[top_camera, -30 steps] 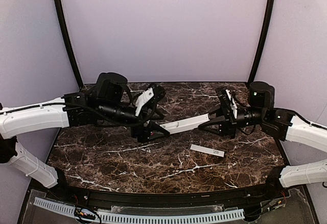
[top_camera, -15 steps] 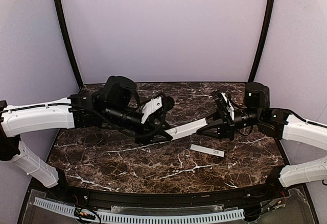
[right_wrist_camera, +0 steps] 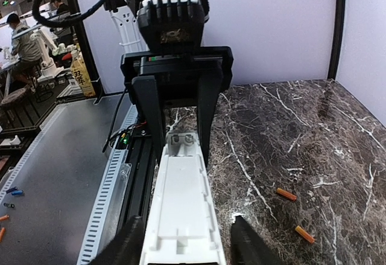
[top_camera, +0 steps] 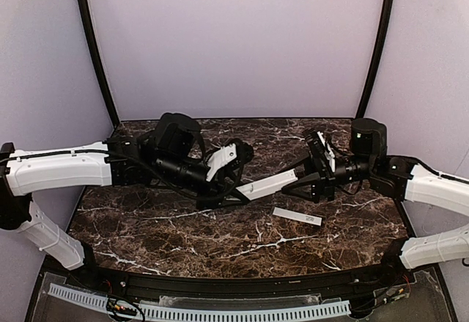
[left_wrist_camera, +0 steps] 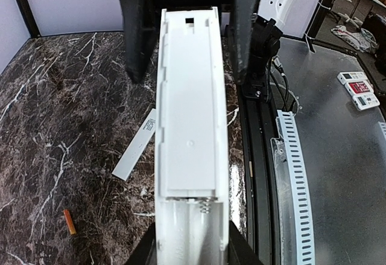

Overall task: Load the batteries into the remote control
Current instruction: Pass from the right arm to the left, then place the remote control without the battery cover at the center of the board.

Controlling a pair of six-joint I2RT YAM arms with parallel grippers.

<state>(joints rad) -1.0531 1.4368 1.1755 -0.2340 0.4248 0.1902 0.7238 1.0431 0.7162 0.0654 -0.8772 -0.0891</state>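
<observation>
The remote control (top_camera: 267, 184), a long white bar, hangs above the marble table between both grippers. My left gripper (top_camera: 236, 190) is shut on its end with the open battery recess (left_wrist_camera: 192, 229), fingers pressed against both sides. At the other end my right gripper (top_camera: 299, 178) stands open around the bar, with a gap showing beside each of its fingers (left_wrist_camera: 137, 35). In the right wrist view the remote control (right_wrist_camera: 183, 210) runs away from my right gripper (right_wrist_camera: 184, 254). Two orange batteries (right_wrist_camera: 286, 194) (right_wrist_camera: 304, 234) lie on the table. The left wrist view shows one battery (left_wrist_camera: 70, 221).
A flat white cover strip (top_camera: 297, 216) lies on the table in front of the remote; the left wrist view also shows the strip (left_wrist_camera: 134, 147). A black rail and a slotted white cable duct (left_wrist_camera: 291, 156) run along the table's near edge. Black posts (top_camera: 95, 50) stand at the back corners.
My left gripper slid right onto the remote's recess end and closed on it. My right gripper's jaws widened and let go of the other end.
</observation>
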